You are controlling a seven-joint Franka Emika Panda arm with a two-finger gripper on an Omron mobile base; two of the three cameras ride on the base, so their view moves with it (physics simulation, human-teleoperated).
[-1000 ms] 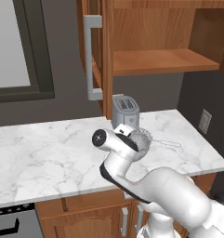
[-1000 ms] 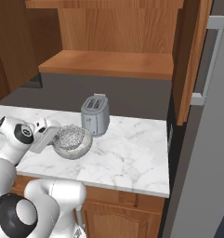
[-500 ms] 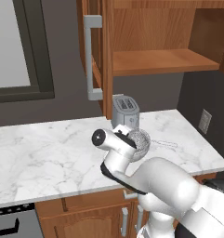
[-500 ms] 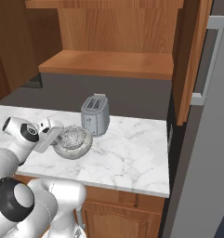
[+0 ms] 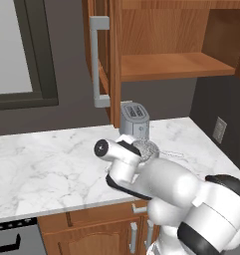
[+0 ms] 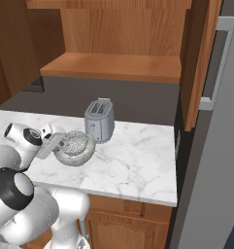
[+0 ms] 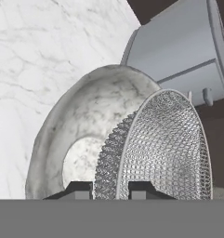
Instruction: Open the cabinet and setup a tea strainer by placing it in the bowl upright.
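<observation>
The wall cabinet (image 5: 111,60) stands open, its door with the grey bar handle swung out and its wooden shelf (image 6: 113,65) bare. The speckled grey bowl (image 6: 75,154) sits on the marble counter in front of the toaster. The silver mesh tea strainer (image 6: 76,142) rests in the bowl, its thin handle (image 5: 172,155) sticking out to the right over the rim. In the hand view the strainer (image 7: 164,148) lies inside the bowl (image 7: 76,135), and my gripper (image 7: 111,190) is shut on the mesh rim, one finger outside it and one inside. My gripper (image 6: 61,142) reaches in from the bowl's left.
The grey two-slot toaster (image 5: 135,119) stands just behind the bowl, close to the strainer. The right cabinet door (image 6: 201,63) hangs open past the counter's end. A dark-framed window (image 5: 22,55) is on the left wall. The marble counter (image 5: 47,159) spreads to the left.
My arm's elbow has swung up and forward in the base views. The hand, the strainer and the bowl have hardly shifted.
</observation>
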